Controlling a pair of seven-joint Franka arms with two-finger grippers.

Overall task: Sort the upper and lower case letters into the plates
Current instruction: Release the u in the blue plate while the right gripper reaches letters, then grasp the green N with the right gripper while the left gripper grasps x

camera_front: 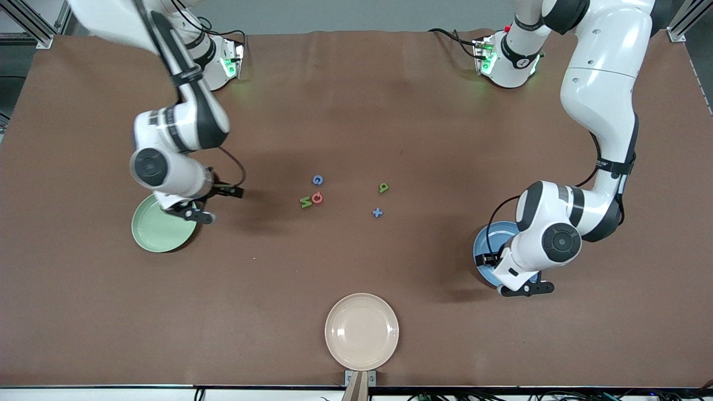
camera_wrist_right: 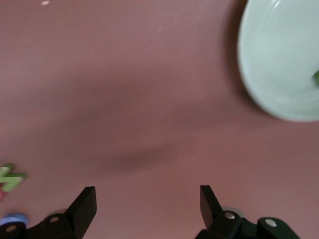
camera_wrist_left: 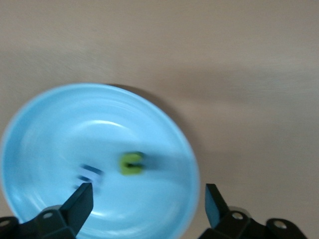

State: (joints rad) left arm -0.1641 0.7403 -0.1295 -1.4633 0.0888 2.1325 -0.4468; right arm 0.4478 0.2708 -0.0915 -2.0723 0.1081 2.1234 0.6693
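Note:
Five letters lie mid-table: a blue one [camera_front: 317, 180], a red one [camera_front: 317, 197], a green one [camera_front: 306, 202], another green one [camera_front: 384, 187] and a blue one [camera_front: 377, 212]. The blue plate [camera_front: 486, 240] holds a green letter [camera_wrist_left: 131, 164] and a blue letter [camera_wrist_left: 91, 174]. My left gripper [camera_front: 523, 288] hangs open and empty over this plate [camera_wrist_left: 60, 124]. The mint green plate [camera_front: 153, 231] lies at the right arm's end, with a green bit [camera_wrist_right: 316, 75] well inside its rim. My right gripper [camera_front: 195, 215] is open and empty over the bare table beside that plate [camera_wrist_right: 279, 55]. The green letter [camera_wrist_right: 10, 178] shows in its view.
A cream-beige plate [camera_front: 361, 331] lies near the front edge of the brown table. Both arm bases stand along the table's top edge in the front view.

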